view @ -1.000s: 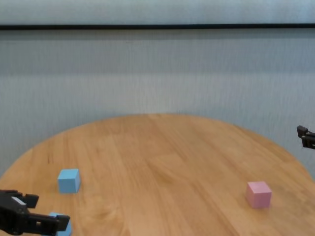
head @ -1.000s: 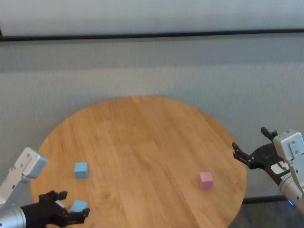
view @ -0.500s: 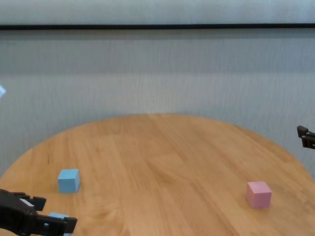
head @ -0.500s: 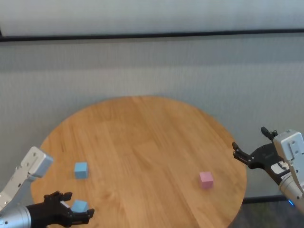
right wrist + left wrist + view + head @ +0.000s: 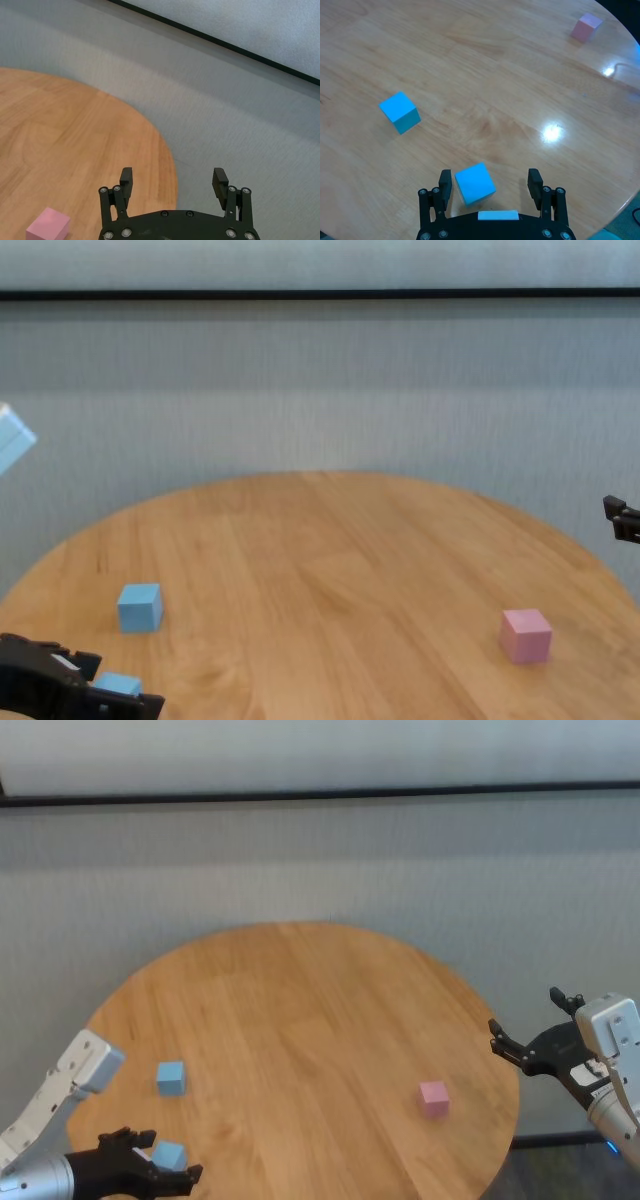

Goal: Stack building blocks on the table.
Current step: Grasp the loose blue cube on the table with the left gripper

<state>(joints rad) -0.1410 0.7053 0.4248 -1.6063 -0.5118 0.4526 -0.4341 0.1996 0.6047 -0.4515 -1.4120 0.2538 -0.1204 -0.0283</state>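
Note:
On the round wooden table (image 5: 300, 1000) lie three building blocks. My left gripper (image 5: 490, 176) is open, with its fingers on either side of the nearer light blue block (image 5: 475, 183), which rests on the wood close to one finger. From the head view this left gripper (image 5: 163, 1157) sits at the table's near left edge. The second blue block (image 5: 171, 1077) lies a little farther in. The pink block (image 5: 434, 1098) sits alone on the right side. My right gripper (image 5: 526, 1010) hovers open and empty beyond the table's right rim.
A grey wall with a dark horizontal strip (image 5: 320, 792) stands behind the table. The table's right edge (image 5: 170, 165) curves just under my right gripper. Bare wood (image 5: 330, 560) spans the middle between the blue blocks and the pink one.
My left gripper has shifted slightly right and closer around the nearer blue block, and its wrist has swung inward. The blocks and the right arm have not moved.

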